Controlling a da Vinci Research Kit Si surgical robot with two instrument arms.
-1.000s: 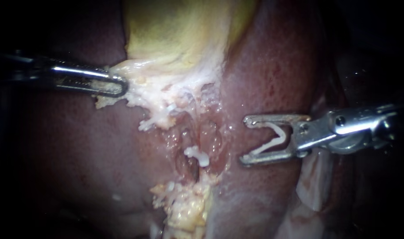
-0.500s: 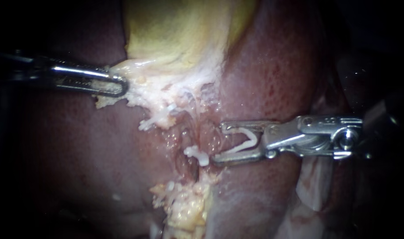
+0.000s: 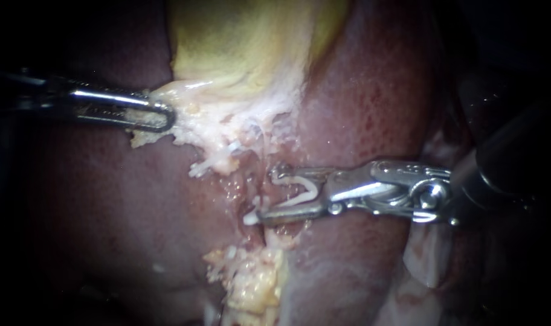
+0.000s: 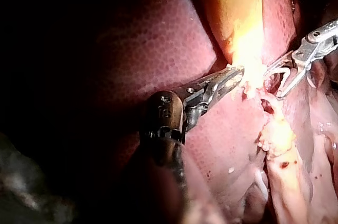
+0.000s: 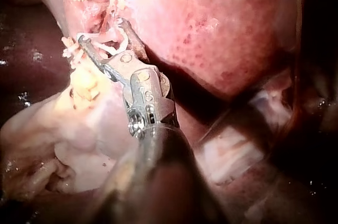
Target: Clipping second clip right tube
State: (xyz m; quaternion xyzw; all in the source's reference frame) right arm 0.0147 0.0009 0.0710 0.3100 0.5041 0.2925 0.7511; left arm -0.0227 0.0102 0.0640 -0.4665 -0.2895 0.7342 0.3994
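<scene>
Red liver [image 3: 372, 108], yellow gallbladder [image 3: 245, 42] (dark beyond) — right instrument [image 3: 268, 194] grips white clip [image 3: 304, 192].

The shaft of the left instrument [image 3: 165, 116] fades into darkness; that of the right instrument [image 3: 266, 194] is blurred and cut off; its lower jaw hides all but one end of a small clip [image 3: 249, 218]; whether a tube lies inside the white clip [image 3: 312, 188] cannot be told; glare washes out the pale tissue [image 4: 252, 73] in the left wrist view.

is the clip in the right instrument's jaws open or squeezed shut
Open: the clip shows spread legs in a V between the jaws.
</scene>
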